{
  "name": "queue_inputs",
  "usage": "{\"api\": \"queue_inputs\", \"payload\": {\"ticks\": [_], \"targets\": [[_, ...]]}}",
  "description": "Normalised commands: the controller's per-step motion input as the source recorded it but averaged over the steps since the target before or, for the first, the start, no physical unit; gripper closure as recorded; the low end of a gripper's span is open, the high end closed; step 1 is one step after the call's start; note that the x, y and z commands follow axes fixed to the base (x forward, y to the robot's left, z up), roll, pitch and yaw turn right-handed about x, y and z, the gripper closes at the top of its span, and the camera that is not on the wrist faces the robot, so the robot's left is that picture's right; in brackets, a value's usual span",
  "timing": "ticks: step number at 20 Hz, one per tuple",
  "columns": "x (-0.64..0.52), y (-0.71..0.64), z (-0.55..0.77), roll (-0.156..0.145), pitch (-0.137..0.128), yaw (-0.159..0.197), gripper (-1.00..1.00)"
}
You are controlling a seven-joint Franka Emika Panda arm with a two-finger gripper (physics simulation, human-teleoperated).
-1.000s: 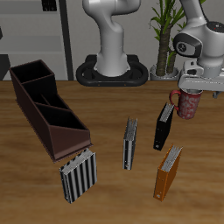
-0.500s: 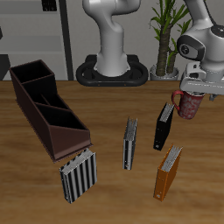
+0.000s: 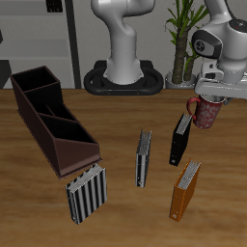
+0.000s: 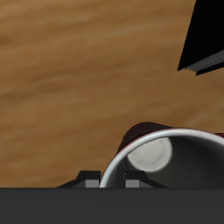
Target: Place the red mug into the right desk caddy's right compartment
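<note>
The red mug (image 3: pixel 205 114), speckled pale and with a pale inside, hangs from my gripper (image 3: pixel 214 98) at the back of the table, near the plant. The fingers are shut on its rim. It is just above the tabletop, beside the upright black book (image 3: pixel 180 139). In the wrist view the mug's rim (image 4: pixel 131 150) and pale inside fill the space right under the gripper. The dark maroon-brown desk caddy (image 3: pixel 68 154) lies far across the table at the other side. Its bays, split by inner walls, all look empty.
Between the mug and the caddy stands a grey book (image 3: pixel 143 157), with a striped grey-white book (image 3: pixel 85 193) and an orange book (image 3: pixel 186 189) nearer the front. The black book's edge shows in the wrist view (image 4: pixel 206 39). The robot base (image 3: pixel 123 79) and a plant (image 3: pixel 181 39) are at the back.
My gripper and the red mug have risen a little and shifted slightly toward the table's middle. Nothing else has moved.
</note>
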Motion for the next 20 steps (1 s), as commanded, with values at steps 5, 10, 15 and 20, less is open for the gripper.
{"api": "queue_inputs", "payload": {"ticks": [5, 10, 15, 20], "targets": [[-0.19, -0.24, 0.41, -0.031, -0.092, 0.068, 1.0], [-0.1, -0.25, 0.4, -0.009, -0.08, 0.046, 1.0], [-0.01, -0.37, 0.37, -0.067, -0.044, 0.02, 1.0], [-0.03, -0.41, 0.38, -0.072, -0.053, 0.011, 1.0]]}}
